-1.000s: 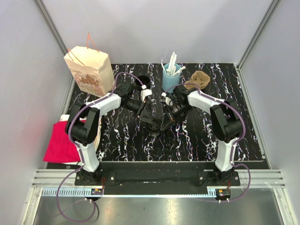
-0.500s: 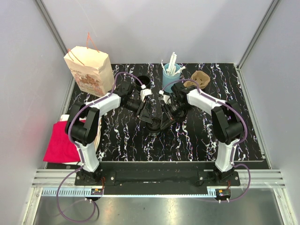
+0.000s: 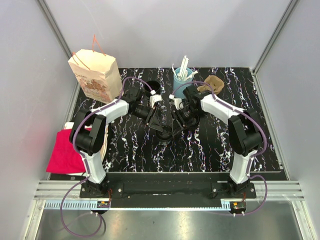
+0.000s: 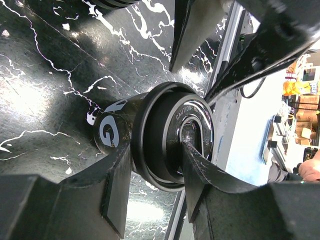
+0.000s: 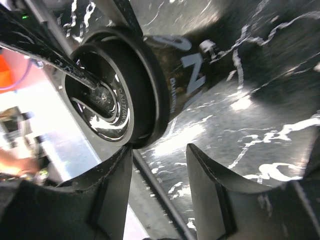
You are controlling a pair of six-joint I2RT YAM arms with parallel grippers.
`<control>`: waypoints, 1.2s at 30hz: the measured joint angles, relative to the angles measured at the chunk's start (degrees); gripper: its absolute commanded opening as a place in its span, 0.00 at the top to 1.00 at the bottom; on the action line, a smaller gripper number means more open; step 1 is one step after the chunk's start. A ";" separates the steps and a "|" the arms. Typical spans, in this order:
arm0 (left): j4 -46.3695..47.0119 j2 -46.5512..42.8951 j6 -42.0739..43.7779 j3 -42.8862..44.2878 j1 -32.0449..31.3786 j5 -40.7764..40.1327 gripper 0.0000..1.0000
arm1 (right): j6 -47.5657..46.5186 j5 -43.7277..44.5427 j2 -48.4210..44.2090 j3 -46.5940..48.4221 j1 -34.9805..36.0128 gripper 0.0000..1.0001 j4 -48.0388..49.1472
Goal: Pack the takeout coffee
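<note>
Item: small black disposable takeout coffee cup [image 3: 165, 134], middle of the top view, standing on a black marble-patterned tabletop [image 3: 210, 145] with white veining.
- Lid: round black plastic lid [image 4: 165, 122]. It is glossy, with a thick rolled rim and a recessed centre ringed by raised "CAUTION" lettering.
- Wall: smooth and dark, printed with large pale letters.

Left gripper [image 4: 156, 152]: narrowed onto one side of the lid. One matte black finger lies outside the rim and the other on the lid's recessed top.

Right gripper [image 5: 159, 152]: fingers spread and holding nothing. The cup sits just beyond its fingertips, one tip close under the rim.

Also present:
- tan paper bag [image 3: 95, 75], upper left
- light-blue cup of white straws [image 3: 182, 82], upper centre
- lidless black cup [image 3: 153, 88]
</note>
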 measured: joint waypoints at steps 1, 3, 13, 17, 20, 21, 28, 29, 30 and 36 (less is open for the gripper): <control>0.07 0.00 0.00 0.00 0.00 0.00 0.71 | -0.50 0.81 -0.50 0.00 0.02 0.47 0.52; 0.24 0.00 0.00 0.00 -0.02 0.02 0.71 | -1.42 2.71 -1.51 0.00 0.02 0.47 1.62; 0.83 0.00 0.02 0.00 -0.37 0.02 0.72 | -6.36 7.98 -6.23 0.74 0.22 0.27 4.33; 0.83 0.00 0.02 0.00 -0.37 0.02 0.72 | -9.25 9.64 -9.18 0.96 1.31 0.21 4.98; 0.83 0.00 0.02 0.00 -0.37 0.02 0.72 | -11.19 11.61 -11.04 0.96 3.34 0.18 5.70; 0.83 0.00 0.02 0.00 -0.37 0.02 0.72 | -11.69 12.26 -11.39 0.96 4.11 0.17 5.95; 0.83 0.00 0.02 0.00 -0.37 0.02 0.72 | -14.75 16.37 -11.93 0.94 9.66 0.08 7.23; 0.83 0.00 0.02 0.00 -0.37 0.02 0.73 | -14.99 16.76 -11.93 0.94 10.03 0.04 7.45; 0.83 0.00 0.02 0.00 -0.37 0.02 0.73 | -15.28 17.05 -11.93 0.83 10.36 0.04 7.74; 0.83 0.00 0.02 0.00 -0.37 0.02 0.73 | -16.57 19.47 -11.91 -0.07 12.61 0.03 8.98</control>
